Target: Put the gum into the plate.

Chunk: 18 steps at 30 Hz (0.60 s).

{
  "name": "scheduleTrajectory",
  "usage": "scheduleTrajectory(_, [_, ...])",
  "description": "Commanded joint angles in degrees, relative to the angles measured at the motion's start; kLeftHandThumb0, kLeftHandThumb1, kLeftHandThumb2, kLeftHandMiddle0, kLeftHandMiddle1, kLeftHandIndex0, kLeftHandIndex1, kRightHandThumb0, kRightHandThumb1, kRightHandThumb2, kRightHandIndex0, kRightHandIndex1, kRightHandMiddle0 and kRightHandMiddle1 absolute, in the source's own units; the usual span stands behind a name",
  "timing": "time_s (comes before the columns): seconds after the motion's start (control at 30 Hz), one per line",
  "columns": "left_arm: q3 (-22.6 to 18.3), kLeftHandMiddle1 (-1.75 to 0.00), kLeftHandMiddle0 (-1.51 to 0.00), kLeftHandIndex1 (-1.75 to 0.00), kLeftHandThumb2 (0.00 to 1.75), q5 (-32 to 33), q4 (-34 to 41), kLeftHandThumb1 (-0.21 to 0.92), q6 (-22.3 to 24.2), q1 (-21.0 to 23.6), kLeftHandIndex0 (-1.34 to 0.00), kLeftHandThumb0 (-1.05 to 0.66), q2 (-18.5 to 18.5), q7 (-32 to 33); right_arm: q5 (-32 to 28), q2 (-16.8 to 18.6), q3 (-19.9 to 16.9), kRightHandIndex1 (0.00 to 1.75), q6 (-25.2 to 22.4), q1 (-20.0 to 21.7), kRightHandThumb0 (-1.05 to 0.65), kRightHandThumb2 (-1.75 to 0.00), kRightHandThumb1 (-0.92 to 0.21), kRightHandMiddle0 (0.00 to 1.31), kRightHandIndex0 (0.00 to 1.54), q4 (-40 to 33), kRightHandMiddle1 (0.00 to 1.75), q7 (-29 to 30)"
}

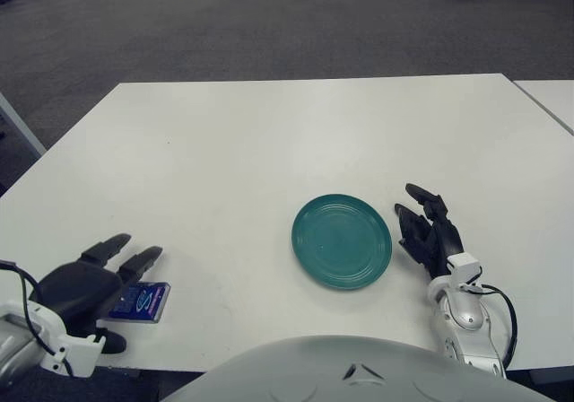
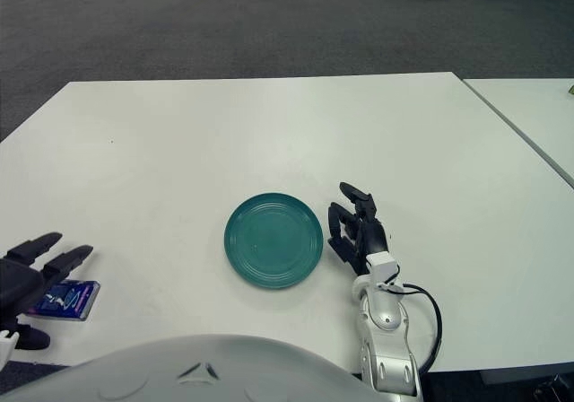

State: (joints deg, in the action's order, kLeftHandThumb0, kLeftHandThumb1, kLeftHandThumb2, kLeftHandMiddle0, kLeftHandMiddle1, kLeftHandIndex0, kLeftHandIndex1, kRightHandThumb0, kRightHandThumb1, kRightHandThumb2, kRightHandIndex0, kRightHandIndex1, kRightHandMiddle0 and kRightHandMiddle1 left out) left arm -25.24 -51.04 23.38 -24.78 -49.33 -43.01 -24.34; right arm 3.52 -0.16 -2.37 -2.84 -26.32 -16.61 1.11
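Observation:
A blue gum pack [image 1: 143, 301] lies flat on the white table near its front left edge; it also shows in the right eye view [image 2: 65, 299]. My left hand [image 1: 94, 281] hovers over the pack from the left, fingers spread, partly covering it and not closed on it. A green plate [image 1: 342, 240] sits empty in the front middle of the table. My right hand [image 1: 429, 231] shows just to the right of the plate, fingers relaxed, holding nothing.
The white table [image 1: 269, 142] stretches far back. A second white table [image 1: 552, 97] stands at the far right with a narrow gap between. Grey carpet lies beyond.

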Motion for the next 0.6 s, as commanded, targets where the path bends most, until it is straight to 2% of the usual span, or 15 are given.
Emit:
scheduleTrajectory(0.0, [1.46,0.0,0.0,0.0,0.17,-2.57,-2.74,0.92,0.19,1.16,0.0,-1.04,0.21,3.54,-0.25,-0.74,-0.98,0.3,-3.59,-2.73,-0.74,-0.65,-0.92,0.0,0.26,1.22,0.74,-0.08])
scheduleTrajectory(0.17, [3.07,0.0,0.0,0.0,0.2,-3.9,-4.45,0.92,0.53,1.71,0.0,-1.03,-0.05,5.95,-0.43,-0.82,-1.2,0.29,-4.08,-2.34,-0.74,-0.63,-0.92,0.0,0.25,1.01,0.74,-0.5])
scheduleTrajectory(0.57, [3.51,0.0,0.0,0.0,0.22,-3.76,-3.89,0.92,1.3,1.49,0.0,-1.02,-0.53,6.31,-0.21,-0.9,-1.1,0.3,-4.7,-2.2,-0.73,-0.62,-0.92,0.0,0.26,0.23,0.76,-1.09])
